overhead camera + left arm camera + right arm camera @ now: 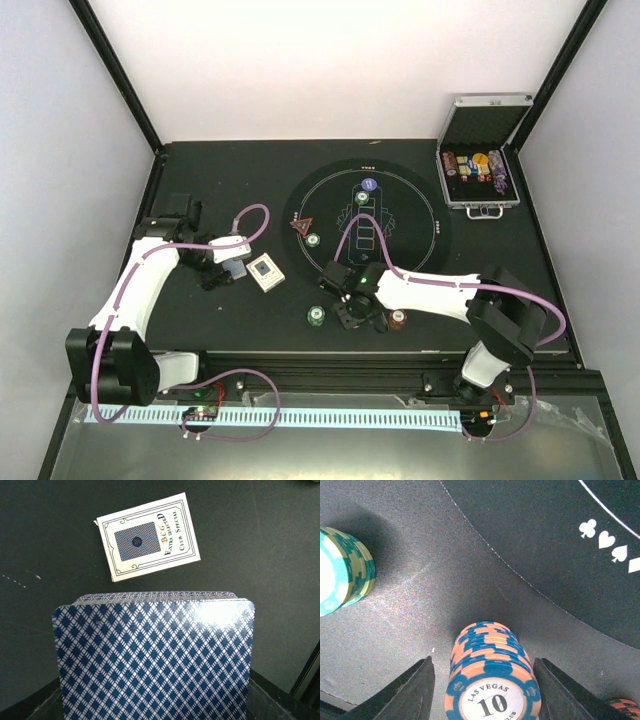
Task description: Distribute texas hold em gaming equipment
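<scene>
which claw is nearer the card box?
Left. The left claw, shut on the card deck, sits right beside the card box on its left. The right claw is well off to the box's right, open around an orange-blue chip stack.

The round play mat [425, 200] lies mid-table, with the open metal case [478, 165] behind it to the right. On the mat's left part sits the triangular marker [300, 227]. The card box [265, 272] lies left of the mat, and the deck of cards [155, 655] sits just left of it in the left gripper [228, 270]. Before the mat's near edge, the chip stack marked 10 [492, 680] stands between the right gripper [482, 662] fingers, with a second chip stack [342, 570] to its left.
</scene>
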Available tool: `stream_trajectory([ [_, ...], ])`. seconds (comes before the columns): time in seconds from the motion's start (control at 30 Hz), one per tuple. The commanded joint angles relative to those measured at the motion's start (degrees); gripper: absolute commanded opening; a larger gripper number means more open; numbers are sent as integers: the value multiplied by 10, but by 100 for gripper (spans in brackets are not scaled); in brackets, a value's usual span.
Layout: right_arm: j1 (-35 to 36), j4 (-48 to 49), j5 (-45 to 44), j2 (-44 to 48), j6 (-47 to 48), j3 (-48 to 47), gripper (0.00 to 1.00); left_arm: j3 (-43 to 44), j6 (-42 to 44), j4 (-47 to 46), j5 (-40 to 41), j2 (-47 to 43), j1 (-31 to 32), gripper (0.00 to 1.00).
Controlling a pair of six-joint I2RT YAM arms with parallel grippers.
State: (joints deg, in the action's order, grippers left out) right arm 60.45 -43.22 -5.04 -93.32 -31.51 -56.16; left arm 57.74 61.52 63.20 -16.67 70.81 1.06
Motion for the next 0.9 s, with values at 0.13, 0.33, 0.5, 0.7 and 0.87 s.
stream_trajectory([
  [0.13, 4, -6, -21, -1, -2, -10, 53, 21, 12, 11, 2, -10, -5, 2],
  [0.33, 4, -14, -27, 1, 0, -18, 50, 19, 12, 10, 3, -10, -5, 1],
  [0.5, 4, -18, -29, 4, 1, -23, 42, 19, 12, 9, 3, -10, -5, 2],
  [0.7, 4, -32, -36, 13, 4, -35, 33, 18, 12, 10, 3, -10, -5, 2],
  [0.87, 4, -49, -46, 18, 10, -57, 31, 18, 12, 10, 3, -11, -5, 2],
])
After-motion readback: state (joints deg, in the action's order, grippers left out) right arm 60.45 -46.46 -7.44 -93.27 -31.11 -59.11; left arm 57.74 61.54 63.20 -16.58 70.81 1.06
